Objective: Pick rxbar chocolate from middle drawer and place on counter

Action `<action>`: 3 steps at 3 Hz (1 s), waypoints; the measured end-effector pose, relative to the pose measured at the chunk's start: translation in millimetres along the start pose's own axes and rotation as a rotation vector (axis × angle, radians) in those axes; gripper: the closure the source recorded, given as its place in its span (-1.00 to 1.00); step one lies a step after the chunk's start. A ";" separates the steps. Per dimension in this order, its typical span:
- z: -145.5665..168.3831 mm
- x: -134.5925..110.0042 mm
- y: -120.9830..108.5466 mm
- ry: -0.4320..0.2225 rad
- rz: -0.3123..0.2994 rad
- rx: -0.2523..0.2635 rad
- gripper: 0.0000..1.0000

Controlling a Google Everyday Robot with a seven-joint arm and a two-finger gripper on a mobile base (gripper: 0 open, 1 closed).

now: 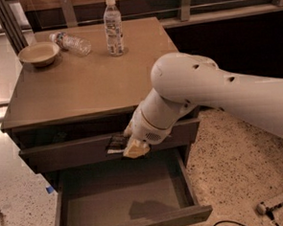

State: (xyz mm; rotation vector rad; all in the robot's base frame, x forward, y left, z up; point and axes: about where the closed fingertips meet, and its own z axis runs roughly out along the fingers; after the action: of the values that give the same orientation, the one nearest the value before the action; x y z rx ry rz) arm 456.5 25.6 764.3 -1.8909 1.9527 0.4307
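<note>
My gripper (129,145) is shut on the rxbar chocolate (116,144), a small flat black bar with white print. It holds the bar in front of the upper drawer's front (62,155), above the open middle drawer (138,224). The drawer's inside shows only a shadow on its floor. The counter (82,87) is the tan top slab just above and behind the gripper. My white arm reaches in from the right and covers the cabinet's right front corner.
On the counter's far side stand an upright clear water bottle (113,26), a water bottle lying on its side (73,43) and a tan bowl (38,53). A railing runs behind the cabinet. Speckled floor lies to the right, with a cable end (277,203).
</note>
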 end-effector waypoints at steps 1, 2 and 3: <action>-0.3 2.1 0.4 0.001 0.004 0.001 1.00; -24.6 -18.5 -3.4 -0.030 -0.023 0.017 1.00; -65.2 -54.0 -20.0 -0.059 -0.072 0.059 1.00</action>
State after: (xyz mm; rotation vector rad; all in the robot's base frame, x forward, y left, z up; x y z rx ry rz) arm 473.3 41.2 848.2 -1.8829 1.8335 0.3991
